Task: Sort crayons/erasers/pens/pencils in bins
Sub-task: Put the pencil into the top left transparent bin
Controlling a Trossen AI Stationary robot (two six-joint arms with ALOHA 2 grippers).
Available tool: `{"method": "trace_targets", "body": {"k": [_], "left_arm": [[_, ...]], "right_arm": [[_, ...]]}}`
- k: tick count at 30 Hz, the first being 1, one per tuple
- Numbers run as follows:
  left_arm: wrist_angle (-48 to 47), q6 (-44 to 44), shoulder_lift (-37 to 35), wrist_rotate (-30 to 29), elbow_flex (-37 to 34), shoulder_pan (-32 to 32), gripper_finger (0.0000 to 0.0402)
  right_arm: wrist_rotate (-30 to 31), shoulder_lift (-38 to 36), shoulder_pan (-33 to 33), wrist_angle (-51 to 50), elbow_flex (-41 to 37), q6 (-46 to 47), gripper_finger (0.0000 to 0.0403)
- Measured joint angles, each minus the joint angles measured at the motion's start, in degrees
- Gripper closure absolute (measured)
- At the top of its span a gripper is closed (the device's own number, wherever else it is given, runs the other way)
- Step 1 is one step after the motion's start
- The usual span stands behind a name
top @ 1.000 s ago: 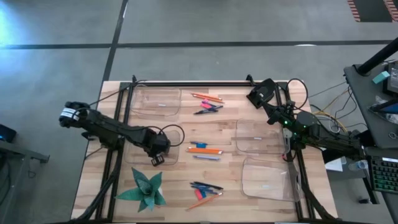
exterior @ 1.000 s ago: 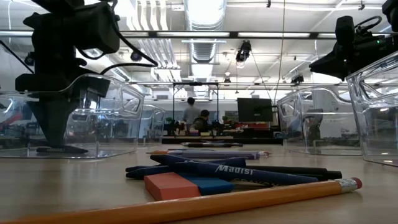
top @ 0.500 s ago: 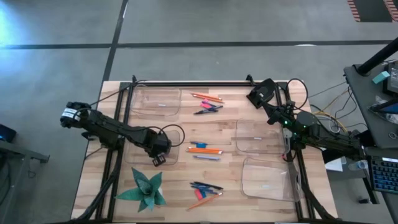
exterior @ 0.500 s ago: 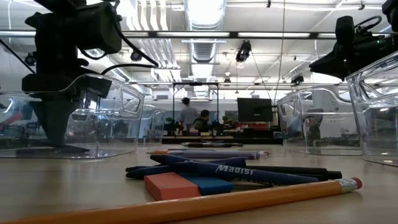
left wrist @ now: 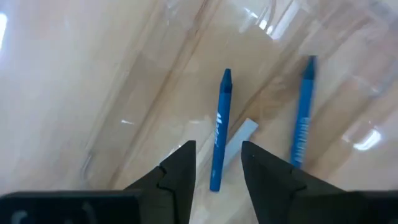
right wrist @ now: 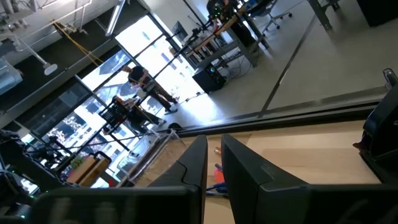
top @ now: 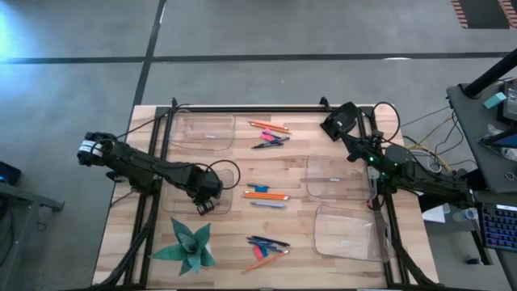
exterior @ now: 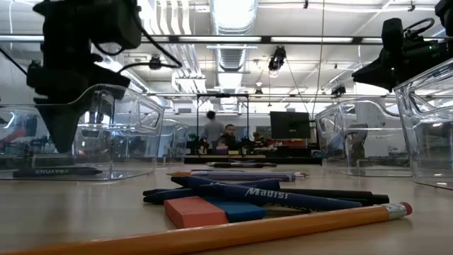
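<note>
My left gripper [left wrist: 217,149] hangs open, fingers pointing down, inside the clear bin [top: 218,198] at the table's left middle. Below it a blue crayon [left wrist: 221,124] lies flat on the bin floor, its near end under the gap between my fingers and apart from them. In the low view the fingers [exterior: 62,138] stand above this crayon [exterior: 56,171]. A second blue crayon [left wrist: 303,112] lies beside it. My right gripper [right wrist: 212,149] is shut and holds nothing. It is raised over the table's far right corner [top: 335,125].
Three more clear bins stand at far left [top: 206,133], right middle [top: 335,176] and near right [top: 347,230]. Mixed pencils, pens and erasers lie in heaps at far centre [top: 271,133], centre [top: 266,196] and near centre [top: 266,246]. A green leafy plant [top: 187,246] sits near left.
My left gripper has opened and risen a little. A blue crayon lies flat on the bin floor, clear of the fingers.
</note>
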Motion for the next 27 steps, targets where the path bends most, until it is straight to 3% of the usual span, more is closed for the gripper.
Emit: {"method": "trace_targets", "body": {"k": [9,18,21,27], "left_arm": [[-5.4,0.0,-3.8,-0.6,7.4,0.0,0.0285],[-4.4,3.9,-5.5,-14.5,18.4,0.0,0.0285],[0.1,10.6,-4.7,-19.2,21.7,0.0,0.0285],[18.8,25.5,-2.3,-25.3,22.8,0.0,0.0285]], "right_arm": [[0.0,0.0,0.0,0.0,0.0,0.0,0.0364],[0.0,0.0,0.0,0.0,0.0,0.0,0.0364],[0.0,0.0,0.0,0.0,0.0,0.0,0.0364],[0.0,0.0,0.0,0.0,0.0,0.0,0.0364]]}}
